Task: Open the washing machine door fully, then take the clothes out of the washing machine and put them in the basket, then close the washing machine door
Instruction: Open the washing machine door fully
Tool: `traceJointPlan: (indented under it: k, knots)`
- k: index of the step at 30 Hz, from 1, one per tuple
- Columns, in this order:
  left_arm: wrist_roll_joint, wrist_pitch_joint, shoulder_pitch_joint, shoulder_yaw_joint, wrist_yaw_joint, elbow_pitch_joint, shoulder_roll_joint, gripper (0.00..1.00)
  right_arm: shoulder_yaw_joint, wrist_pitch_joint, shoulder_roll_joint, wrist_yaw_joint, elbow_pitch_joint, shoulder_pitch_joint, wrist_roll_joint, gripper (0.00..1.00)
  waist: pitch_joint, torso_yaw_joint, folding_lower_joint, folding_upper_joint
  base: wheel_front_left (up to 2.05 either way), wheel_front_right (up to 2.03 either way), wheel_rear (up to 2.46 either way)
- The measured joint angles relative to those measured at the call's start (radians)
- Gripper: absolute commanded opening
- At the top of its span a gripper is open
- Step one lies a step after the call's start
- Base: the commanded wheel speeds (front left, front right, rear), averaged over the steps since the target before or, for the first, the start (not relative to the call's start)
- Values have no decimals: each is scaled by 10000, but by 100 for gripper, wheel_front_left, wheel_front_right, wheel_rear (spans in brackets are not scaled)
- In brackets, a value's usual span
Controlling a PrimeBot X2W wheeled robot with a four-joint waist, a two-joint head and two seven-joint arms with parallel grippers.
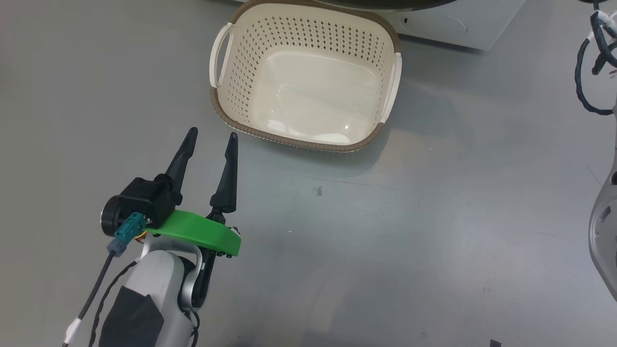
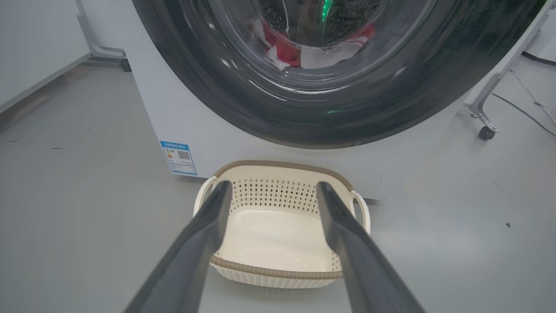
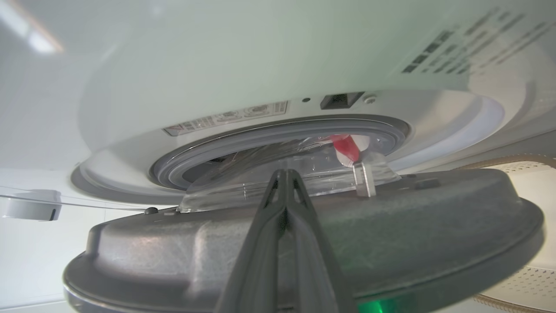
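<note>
The cream basket (image 1: 308,33) stands empty on the grey floor, right in front of the white washing machine (image 2: 208,130). My left gripper (image 1: 213,132) hovers open and empty just short of the basket's (image 2: 278,164) near rim, fingers pointing at it. Red and white clothes (image 2: 330,54) show through the glass of the washing machine door (image 2: 217,87). In the right wrist view the door (image 3: 391,226) stands ajar, a gap showing between it and the grey seal. My right gripper (image 3: 284,171) is shut, lying across the door's grey outer edge. A red garment (image 3: 345,148) shows through the glass bowl.
A blue label (image 2: 179,157) sits low on the washer's front. A wheeled metal frame leg (image 2: 484,126) and cables (image 2: 530,95) lie to the washer's right. My right arm's pale shell (image 1: 602,226) and black cables (image 1: 593,58) fill the head view's right edge. Open floor surrounds the basket.
</note>
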Motion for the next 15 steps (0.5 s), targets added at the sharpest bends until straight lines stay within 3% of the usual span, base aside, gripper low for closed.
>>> traceJointPlan:
  k: [15]
  knots:
    - [464, 0, 90, 102, 79, 123, 2, 100, 211, 391, 67, 138, 537, 850, 706, 0, -627, -193, 0, 0, 0, 0, 0]
